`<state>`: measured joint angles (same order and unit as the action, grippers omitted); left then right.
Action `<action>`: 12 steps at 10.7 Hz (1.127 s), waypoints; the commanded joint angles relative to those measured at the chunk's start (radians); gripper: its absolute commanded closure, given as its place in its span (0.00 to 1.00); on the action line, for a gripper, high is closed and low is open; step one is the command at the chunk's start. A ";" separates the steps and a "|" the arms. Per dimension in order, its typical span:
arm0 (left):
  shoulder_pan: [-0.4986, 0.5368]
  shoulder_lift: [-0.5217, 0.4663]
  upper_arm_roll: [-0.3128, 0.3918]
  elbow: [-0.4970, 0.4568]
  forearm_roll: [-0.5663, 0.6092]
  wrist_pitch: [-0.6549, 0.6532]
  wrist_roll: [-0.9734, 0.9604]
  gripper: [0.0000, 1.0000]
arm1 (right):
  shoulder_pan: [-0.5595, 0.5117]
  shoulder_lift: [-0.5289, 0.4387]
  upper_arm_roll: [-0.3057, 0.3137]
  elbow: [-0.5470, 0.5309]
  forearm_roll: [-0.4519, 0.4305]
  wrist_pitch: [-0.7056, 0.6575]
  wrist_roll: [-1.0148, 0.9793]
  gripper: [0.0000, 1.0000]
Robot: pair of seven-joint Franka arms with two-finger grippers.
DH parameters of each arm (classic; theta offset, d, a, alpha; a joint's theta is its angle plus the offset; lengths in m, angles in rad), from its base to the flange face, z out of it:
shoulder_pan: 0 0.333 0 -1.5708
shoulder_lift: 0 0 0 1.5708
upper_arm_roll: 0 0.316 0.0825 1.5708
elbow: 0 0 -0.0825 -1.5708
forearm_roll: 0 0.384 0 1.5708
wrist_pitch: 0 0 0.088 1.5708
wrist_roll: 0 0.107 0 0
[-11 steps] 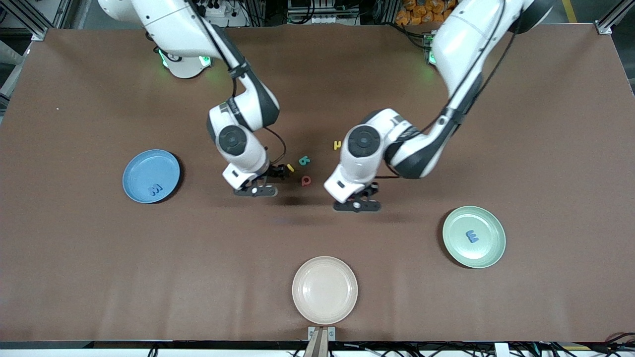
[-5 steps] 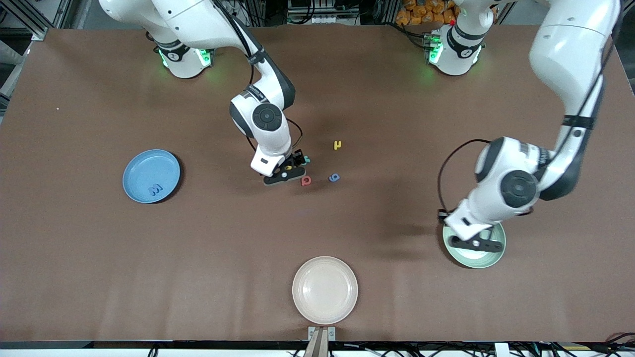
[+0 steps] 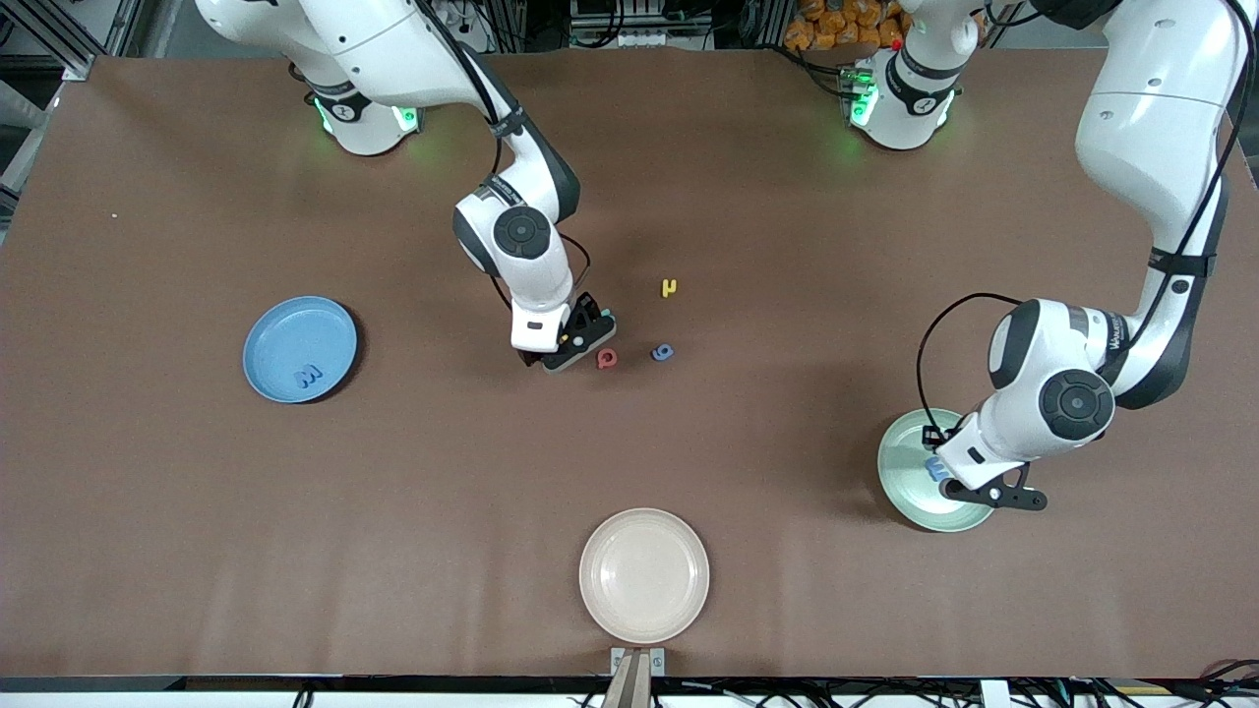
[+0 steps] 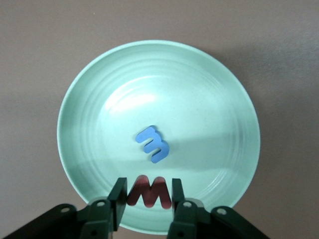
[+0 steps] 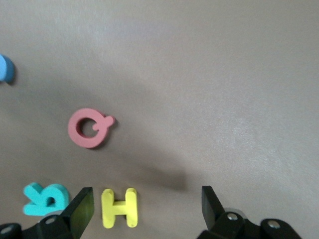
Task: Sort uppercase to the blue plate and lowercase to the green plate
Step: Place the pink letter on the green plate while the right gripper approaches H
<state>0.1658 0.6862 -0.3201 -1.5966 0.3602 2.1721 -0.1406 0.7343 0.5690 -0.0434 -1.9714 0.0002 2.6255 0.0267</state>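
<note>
My left gripper (image 3: 984, 489) hangs over the green plate (image 3: 900, 462). In the left wrist view its fingers (image 4: 117, 199) stand slightly parted around the red lowercase w/m (image 4: 148, 191), with a thin gap on one side. A blue m-like letter (image 4: 152, 143) lies in the green plate (image 4: 99, 99). My right gripper (image 3: 570, 352) is low over the middle cluster, open, with the yellow H (image 5: 118, 207) between its fingers, close to one of them. Beside it lie the red Q (image 5: 89, 128) and the teal letter (image 5: 46, 198). The blue plate (image 3: 285, 334) holds a blue W (image 3: 309, 376).
A blue g-like letter (image 3: 664, 352) lies beside the red Q (image 3: 607, 359), toward the left arm's end. A tiny yellow letter (image 3: 669, 287) lies farther from the front camera. A beige plate (image 3: 644, 575) sits near the table's front edge.
The left arm swung from the table's middle to over the green plate with the red letter, and its fingers have loosened. The right gripper shifted onto the letter cluster, over the yellow H.
</note>
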 commanded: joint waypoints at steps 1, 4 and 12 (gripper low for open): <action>-0.014 -0.011 0.018 0.006 0.031 0.005 0.013 0.00 | -0.006 0.000 0.013 -0.020 -0.009 0.027 -0.043 0.05; -0.046 -0.037 -0.026 0.004 0.054 0.000 -0.017 0.00 | 0.000 0.006 0.019 -0.020 -0.008 0.028 -0.045 0.05; -0.150 -0.031 -0.247 -0.075 0.063 -0.008 -0.507 0.00 | 0.002 0.034 0.022 -0.020 -0.008 0.059 -0.047 0.28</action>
<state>0.0091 0.6693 -0.5465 -1.6345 0.3936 2.1672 -0.6328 0.7401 0.5901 -0.0267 -1.9853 0.0002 2.6595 -0.0134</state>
